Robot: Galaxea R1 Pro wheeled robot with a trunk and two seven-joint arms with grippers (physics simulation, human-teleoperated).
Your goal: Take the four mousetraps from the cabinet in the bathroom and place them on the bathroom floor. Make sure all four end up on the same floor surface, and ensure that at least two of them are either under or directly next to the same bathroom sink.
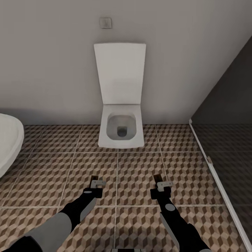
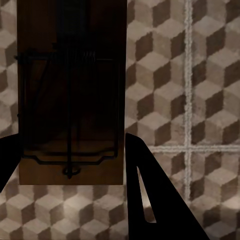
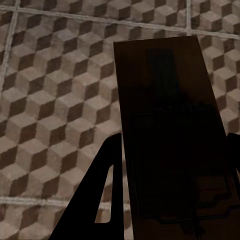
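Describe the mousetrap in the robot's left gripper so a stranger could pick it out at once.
Start at the white toilet against the back wall, then come down the cube-patterned floor to the two dark arms. The left gripper clamps a mousetrap, a flat brown wooden board. The left wrist view shows its dark wire spring and loop facing the camera, while the right gripper's board shows its own only dimly.

The floor (image 1: 140, 171) is tiled in brown, beige and white cubes with pale grout. The toilet (image 1: 120, 129) is white against a light grey wall (image 1: 52, 63). Both mousetraps (image 2: 70, 90) (image 3: 172, 130) are dark brown wood; the one at upper left of the left wrist view carries black wire.
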